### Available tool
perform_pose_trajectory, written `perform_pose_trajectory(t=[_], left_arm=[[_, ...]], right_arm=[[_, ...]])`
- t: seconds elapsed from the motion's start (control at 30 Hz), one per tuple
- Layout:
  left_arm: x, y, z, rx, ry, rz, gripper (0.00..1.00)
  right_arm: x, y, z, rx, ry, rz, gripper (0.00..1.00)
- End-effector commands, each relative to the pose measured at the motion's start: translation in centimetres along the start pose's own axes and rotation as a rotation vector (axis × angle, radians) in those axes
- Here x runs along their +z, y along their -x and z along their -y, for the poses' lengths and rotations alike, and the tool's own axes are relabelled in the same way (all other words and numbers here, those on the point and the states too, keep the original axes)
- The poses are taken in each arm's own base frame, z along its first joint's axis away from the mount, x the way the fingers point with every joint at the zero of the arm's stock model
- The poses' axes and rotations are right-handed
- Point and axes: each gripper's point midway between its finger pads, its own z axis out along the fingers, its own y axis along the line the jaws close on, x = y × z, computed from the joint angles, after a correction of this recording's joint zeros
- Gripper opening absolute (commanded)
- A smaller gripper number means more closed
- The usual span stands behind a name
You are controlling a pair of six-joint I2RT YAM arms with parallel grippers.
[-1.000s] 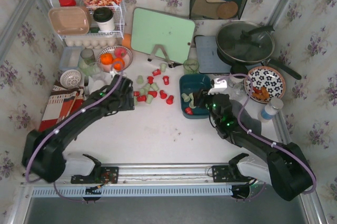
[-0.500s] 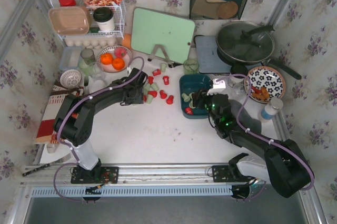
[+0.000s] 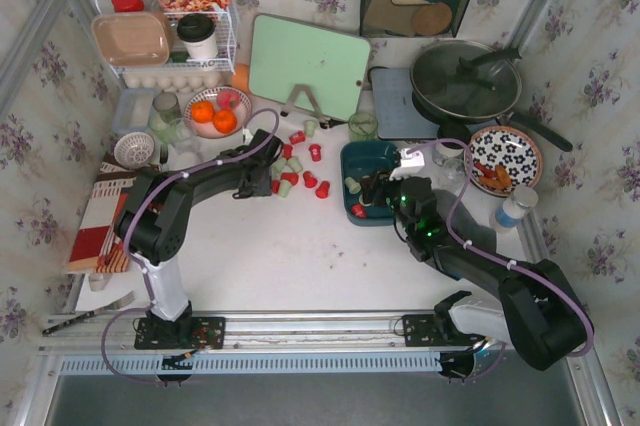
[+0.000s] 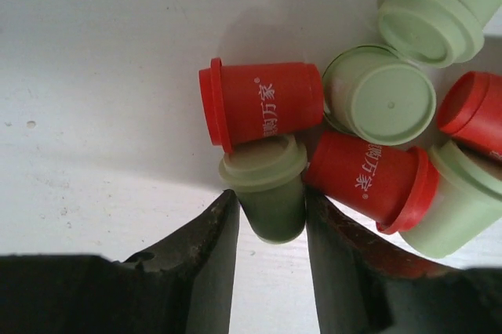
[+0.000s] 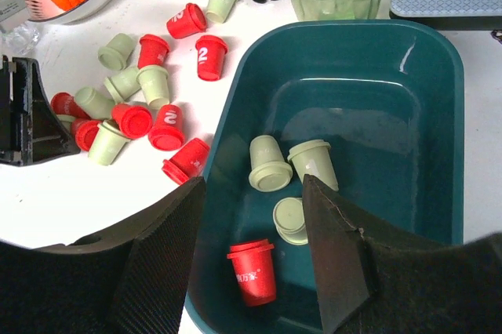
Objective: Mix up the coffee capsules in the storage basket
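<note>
The left fingers (image 4: 200,263) pinch a pale green capsule (image 4: 271,193) on the worktop (image 4: 102,75) — more capsules (image 4: 263,103) crowd just beyond the tips. The right fingers (image 5: 161,263) stand spread over the storage basket (image 5: 423,99), nothing between them.

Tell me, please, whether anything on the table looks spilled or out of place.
Yes: most coffee capsules lie scattered on the table left of the storage basket, several tipped on their sides; only four sit inside the basket.

White "2" on two bright red tapered plastic capsules (image 5: 187,20) left of the dark teal plastic basket (image 5: 408,107); another red capsule (image 4: 267,103) reads "万家".
</note>
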Motion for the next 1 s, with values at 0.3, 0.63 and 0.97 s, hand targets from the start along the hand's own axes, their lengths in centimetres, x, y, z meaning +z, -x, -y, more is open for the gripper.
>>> perform_pose_trajectory(t=[0.3,0.63,0.97], left_arm=[[-0.9,0.6,-2.0,-0.095,0.057,0.127,0.2],[-10.7,4.7,6.4,0.16,-0.224,0.494,0.03],[-13.7,5.7,20.4,0.385,-0.592,0.491,0.02]], right_arm=[[0.2,1.1,-0.9,0.007,0.039,0.033,0.6],[-0.2,1.9,-0.3,0.017,0.002,0.061,0.6],[-2.5,3.7,1.8,0.059,-0.095,0.193,0.6]])
